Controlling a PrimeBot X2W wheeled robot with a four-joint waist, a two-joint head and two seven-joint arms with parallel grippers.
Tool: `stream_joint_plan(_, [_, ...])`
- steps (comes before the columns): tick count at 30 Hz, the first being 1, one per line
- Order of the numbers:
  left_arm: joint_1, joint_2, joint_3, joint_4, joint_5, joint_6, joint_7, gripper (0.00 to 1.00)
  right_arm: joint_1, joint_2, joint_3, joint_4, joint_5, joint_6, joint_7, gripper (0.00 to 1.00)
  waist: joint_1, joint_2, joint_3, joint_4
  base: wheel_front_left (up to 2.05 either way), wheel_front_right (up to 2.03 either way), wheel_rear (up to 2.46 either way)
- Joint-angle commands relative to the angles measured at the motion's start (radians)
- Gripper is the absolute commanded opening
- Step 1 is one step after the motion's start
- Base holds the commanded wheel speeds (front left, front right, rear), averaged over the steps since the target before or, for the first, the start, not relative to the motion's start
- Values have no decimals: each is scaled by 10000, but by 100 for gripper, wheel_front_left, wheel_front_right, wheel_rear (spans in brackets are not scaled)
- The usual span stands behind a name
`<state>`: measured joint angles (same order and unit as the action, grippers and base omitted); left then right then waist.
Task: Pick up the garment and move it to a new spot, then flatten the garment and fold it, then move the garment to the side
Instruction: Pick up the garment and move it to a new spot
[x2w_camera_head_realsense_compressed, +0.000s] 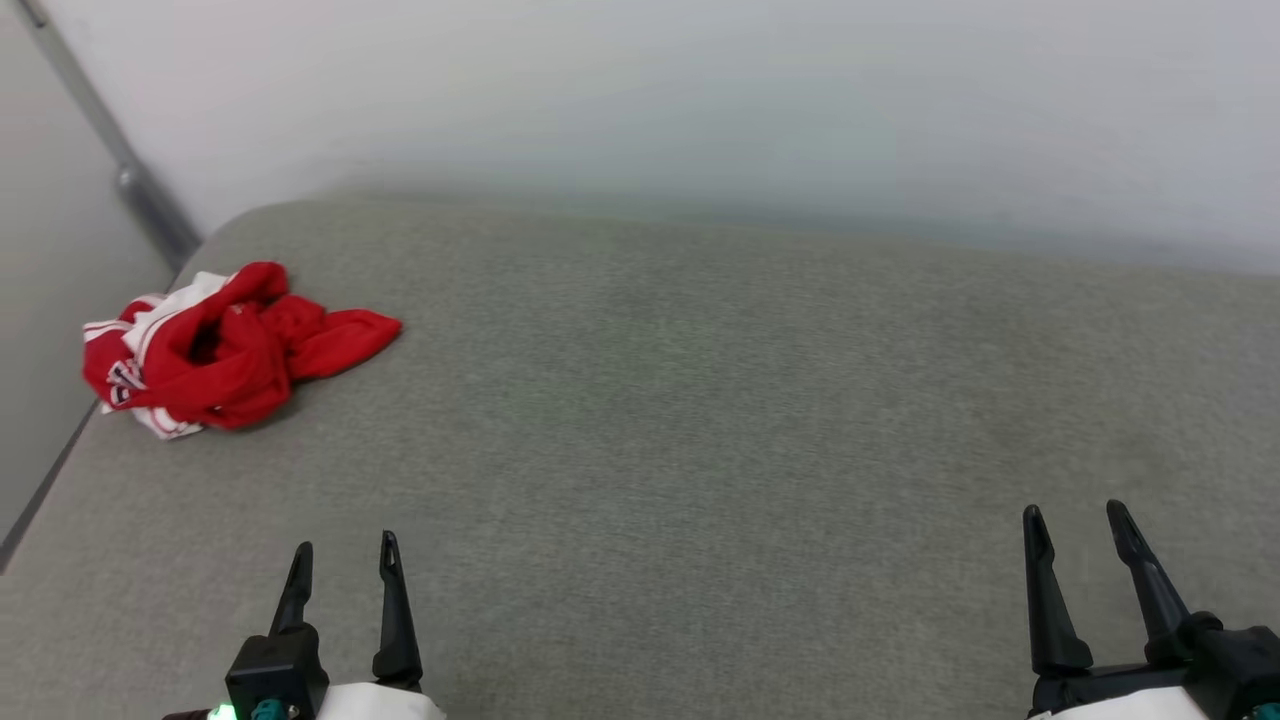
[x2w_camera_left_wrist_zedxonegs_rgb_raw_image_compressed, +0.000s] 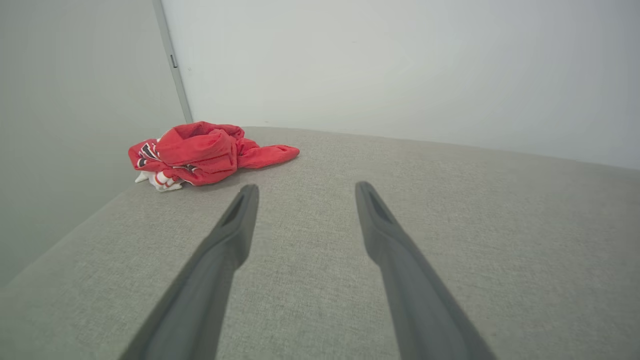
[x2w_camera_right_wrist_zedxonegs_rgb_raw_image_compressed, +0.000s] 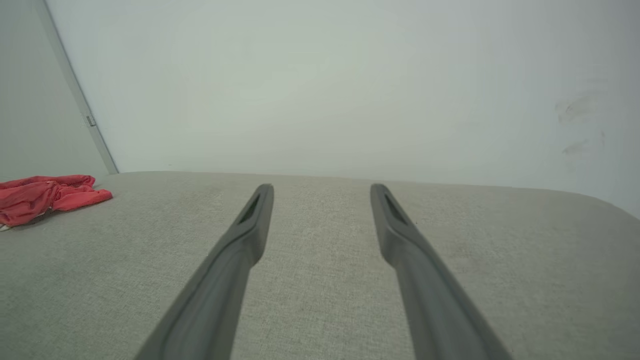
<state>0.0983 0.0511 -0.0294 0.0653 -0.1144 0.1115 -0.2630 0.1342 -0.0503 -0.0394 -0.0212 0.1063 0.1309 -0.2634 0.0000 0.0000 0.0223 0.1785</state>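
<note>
1. Nearest, lower left of the head view: left gripper (x2w_camera_head_realsense_compressed: 345, 543), fingers spread wide with nothing between them, tips pointing out across the surface. Reads as a ready pose.
2. Lower right: right gripper (x2w_camera_head_realsense_compressed: 1072, 509), also spread and empty. It sits well apart from the left one, and that wide stance suits two-handed cloth work.
3. Both hang low over the grey fabric surface (x2w_camera_head_realsense_compressed: 700, 420), and the wrist views skim along it at a shallow angle. The fingers do not touch it.
4. The broad middle of the surface, ahead of both grippers, looks like the likely new spot for spreading.
5. Far left, near the surface's left edge and back corner: the garment (x2w_camera_head_realsense_compressed: 235, 350). It is a crumpled heap, mostly red, with white sleeve and striped trim on its left and one red flap trailing right. It is well apart from both grippers, nearer the left.
6. Judgement: pickup not yet begun. The left arm has the shorter reach. Pinch from above, since a sideways nudge could push the heap off the edge.
7. Farthest: pale wall (x2w_camera_head_realsense_compressed: 700, 90), with a grey corner strip (x2w_camera_head_realsense_compressed: 130, 180) behind the heap.
</note>
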Motion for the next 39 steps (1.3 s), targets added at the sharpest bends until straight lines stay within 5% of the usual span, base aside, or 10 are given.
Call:
stream_joint_plan(1, [25,-15,47,-32,-33,43,-28,100,145,2,40,-34,-55,-3,-21,100,0,0,-38,381,0,0,0])
stream_joint_plan(21, [240,-15,454,-141,-285,290,-28,100,310,1,292,-56,-80,-3,-21,100,0,0,-116,2985,0,0,0])
stream_joint_plan(32, [301,-14,807,-221,-484,298,-28,100,69,1,473,39,-177,-3,-21,100,0,0,-48,3216,0,0,0])
stream_joint_plan(39, [-423,121,1464,206,-338,-365,-28,100,128,1,492,16,-83,-3,-21,100,0,0,-105,3153,0,0,0])
